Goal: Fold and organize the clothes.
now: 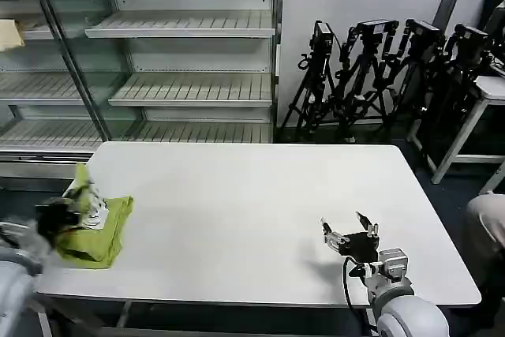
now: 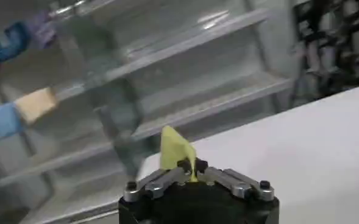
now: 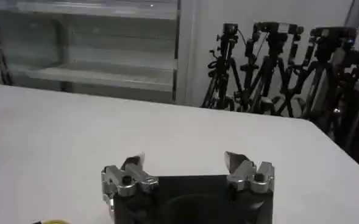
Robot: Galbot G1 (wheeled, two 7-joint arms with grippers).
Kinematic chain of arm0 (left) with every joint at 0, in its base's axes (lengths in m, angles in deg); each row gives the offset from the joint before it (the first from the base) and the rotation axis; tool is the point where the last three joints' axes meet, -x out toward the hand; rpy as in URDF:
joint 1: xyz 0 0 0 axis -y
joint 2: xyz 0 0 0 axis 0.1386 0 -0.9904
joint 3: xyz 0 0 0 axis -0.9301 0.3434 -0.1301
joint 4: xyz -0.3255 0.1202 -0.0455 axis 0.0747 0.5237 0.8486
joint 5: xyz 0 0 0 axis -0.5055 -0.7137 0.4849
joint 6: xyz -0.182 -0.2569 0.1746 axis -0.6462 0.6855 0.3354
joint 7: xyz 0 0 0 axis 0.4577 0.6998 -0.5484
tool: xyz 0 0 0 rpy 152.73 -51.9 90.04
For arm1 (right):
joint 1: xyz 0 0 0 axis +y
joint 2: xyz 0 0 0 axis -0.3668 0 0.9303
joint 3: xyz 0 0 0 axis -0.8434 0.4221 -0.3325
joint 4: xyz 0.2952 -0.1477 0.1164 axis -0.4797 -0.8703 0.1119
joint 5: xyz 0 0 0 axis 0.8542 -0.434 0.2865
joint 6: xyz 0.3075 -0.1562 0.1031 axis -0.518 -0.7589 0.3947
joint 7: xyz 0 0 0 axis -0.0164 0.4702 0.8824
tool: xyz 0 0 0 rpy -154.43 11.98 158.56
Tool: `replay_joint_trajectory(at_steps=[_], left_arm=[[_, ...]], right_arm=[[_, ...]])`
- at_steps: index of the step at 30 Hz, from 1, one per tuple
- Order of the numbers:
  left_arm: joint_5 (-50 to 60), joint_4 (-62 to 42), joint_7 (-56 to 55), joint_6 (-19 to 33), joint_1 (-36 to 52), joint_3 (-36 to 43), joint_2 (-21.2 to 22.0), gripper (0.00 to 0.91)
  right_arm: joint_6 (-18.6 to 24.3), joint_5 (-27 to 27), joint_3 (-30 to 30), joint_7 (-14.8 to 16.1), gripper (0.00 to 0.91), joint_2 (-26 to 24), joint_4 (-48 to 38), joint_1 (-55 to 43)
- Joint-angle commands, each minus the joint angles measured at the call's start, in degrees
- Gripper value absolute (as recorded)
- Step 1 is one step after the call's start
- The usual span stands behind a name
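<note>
The lime yellow-green T-shirt (image 1: 99, 230) lies bunched and partly folded at the table's left front corner. My left gripper (image 1: 85, 203) is shut on a corner of it; in the left wrist view a peak of the T-shirt (image 2: 176, 146) sticks up from between the closed fingertips of the left gripper (image 2: 192, 167). My right gripper (image 1: 347, 228) is held well above the table near the front right, open, with nothing between its fingers (image 3: 133, 163); the right gripper (image 3: 182, 161) faces bare tabletop.
The white table (image 1: 252, 195) spreads wide between the two arms. Metal shelves (image 1: 181, 29) stand behind it on the left. Black camera tripods (image 1: 379, 69) lean against the wall at back right. A second white table (image 1: 485, 92) stands at far right.
</note>
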Motion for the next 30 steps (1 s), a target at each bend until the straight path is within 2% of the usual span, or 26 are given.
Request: replay_joint_trajectory(at_steps=[1,6,12,18,21,25,30], left_arm=[[15.56,14.6,-5.06,-0.94,2.47,40.09,14.82,0.02],[17.02,11.44,-5.72,-1.17,3.84,47.35,20.2,0.02],[16.68,6.04,-9.3,-2.57,7.2,51.24,25.65,0.02],[16.26,1.94,-10.34,-2.62,10.93,50.48,28.94,0.02],[16.25,-0.49,-10.71,-2.63,13.06,49.44,30.26,0.02],[14.82,-3.94,-12.09,-2.66,15.35,48.87,31.82,0.02],[14.74,-6.54,-12.73,-2.67,17.05,49.77,33.96,0.02]], right_arm=[[0.1,-0.32,-1.02,-0.04,0.907,0.17,0.71,0.74],[0.32,-0.3,-2.18,0.04,0.907,0.0,1.0,1.12],[0.77,-0.22,-2.57,-0.89,0.907,-0.79,0.85,-1.96],[1.54,-1.88,-1.23,-0.21,0.907,-1.32,-0.24,-8.79],[1.01,-4.35,-0.98,1.65,0.907,-1.68,-0.3,-10.29],[3.58,-3.79,-0.38,1.58,0.907,-1.44,-1.14,-10.44],[3.74,-3.71,-0.77,1.32,0.907,-1.56,-1.81,-10.24]])
